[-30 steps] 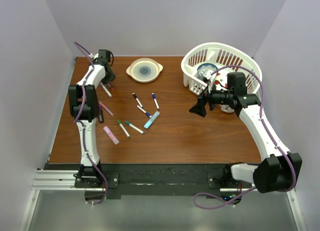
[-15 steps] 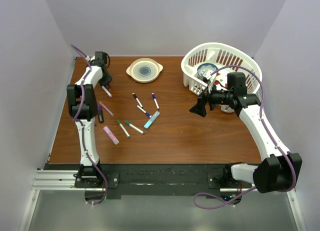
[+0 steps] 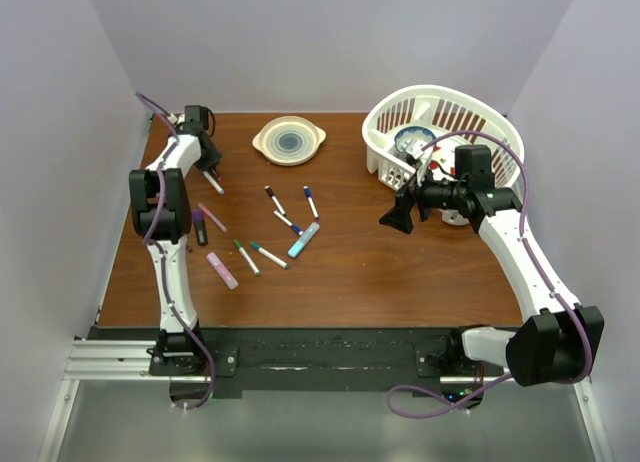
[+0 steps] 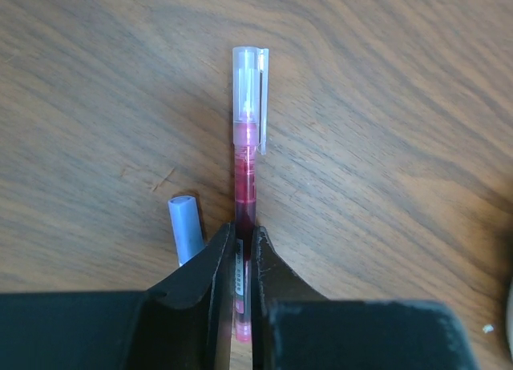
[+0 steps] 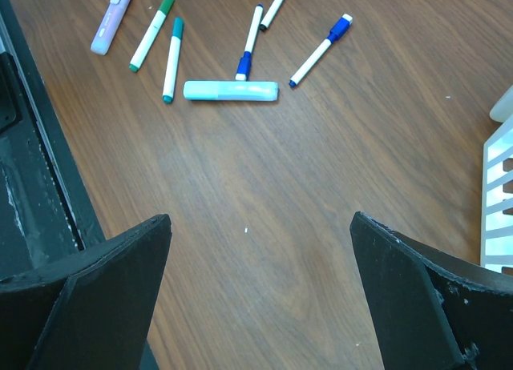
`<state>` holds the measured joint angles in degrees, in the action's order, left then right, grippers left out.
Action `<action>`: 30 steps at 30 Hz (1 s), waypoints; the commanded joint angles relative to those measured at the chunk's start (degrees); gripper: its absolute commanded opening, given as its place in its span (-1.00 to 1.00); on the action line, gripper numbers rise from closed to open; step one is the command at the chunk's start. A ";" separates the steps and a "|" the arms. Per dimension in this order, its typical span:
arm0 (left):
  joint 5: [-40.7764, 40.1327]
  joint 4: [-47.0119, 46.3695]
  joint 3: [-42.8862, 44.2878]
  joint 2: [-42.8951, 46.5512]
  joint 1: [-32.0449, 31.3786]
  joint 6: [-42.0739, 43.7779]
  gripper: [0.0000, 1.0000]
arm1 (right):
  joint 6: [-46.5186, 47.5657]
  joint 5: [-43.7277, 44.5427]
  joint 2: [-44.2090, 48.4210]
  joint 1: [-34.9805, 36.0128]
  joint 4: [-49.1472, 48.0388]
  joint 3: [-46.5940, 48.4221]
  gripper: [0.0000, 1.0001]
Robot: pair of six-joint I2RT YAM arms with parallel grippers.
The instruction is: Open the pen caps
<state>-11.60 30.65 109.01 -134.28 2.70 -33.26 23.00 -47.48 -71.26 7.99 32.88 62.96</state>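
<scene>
Clamping a red pen by its rear barrel, the left gripper has both fingers pressed hard against it. The clear cap sits on the pen's far end, pointing away from the fingers. Whether the pen touches the wood cannot be told. A pale blue pen ends just beside the left finger, apart from the red barrel. The top view places this gripper near the far left corner of the table, close to the left wall. The plate lies to its right, well apart.

The right gripper is spread wide and holds nothing. Bare wood lies between and ahead of its fingers. Beyond that, capped pens lie scattered: a green cap, a teal cap and a blue cap. A light blue highlighter lies nearest. The basket edge shows near the right-hand finger.
</scene>
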 commanded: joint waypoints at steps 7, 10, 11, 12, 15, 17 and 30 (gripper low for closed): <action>20.80 -17.19 -11.69 14.90 1.34 2.93 -1.00 | 0.64 -2.34 0.42 -0.96 -0.45 -0.03 0.97; 30.64 -31.23 -24.95 23.86 1.43 1.53 -1.00 | 0.81 -4.71 0.42 -1.31 -0.45 -0.38 0.97; 32.84 -38.06 -28.29 28.06 1.43 -0.13 -1.00 | 1.07 -5.24 0.51 -1.48 -0.45 -0.47 0.97; 37.30 -41.08 -34.33 30.11 1.43 -1.45 -1.00 | 1.08 -5.77 0.43 -1.57 -0.54 -0.73 0.97; 47.32 -55.22 -47.68 37.40 1.17 -8.82 -1.00 | 1.08 -8.15 0.34 -1.66 -0.89 -1.34 0.97; 52.17 -71.28 -55.53 42.58 0.12 -17.78 -1.00 | 0.21 -9.81 0.16 -1.66 -1.76 -1.70 0.97; 39.66 -108.87 -90.81 57.99 -23.26 -35.83 -1.00 | -21.68 -12.47 -3.53 9.48 -20.66 -7.67 0.96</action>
<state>36.01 -63.81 20.40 -79.42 -17.87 -64.55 8.78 -60.84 -73.49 10.22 19.53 55.72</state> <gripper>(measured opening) 0.138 0.985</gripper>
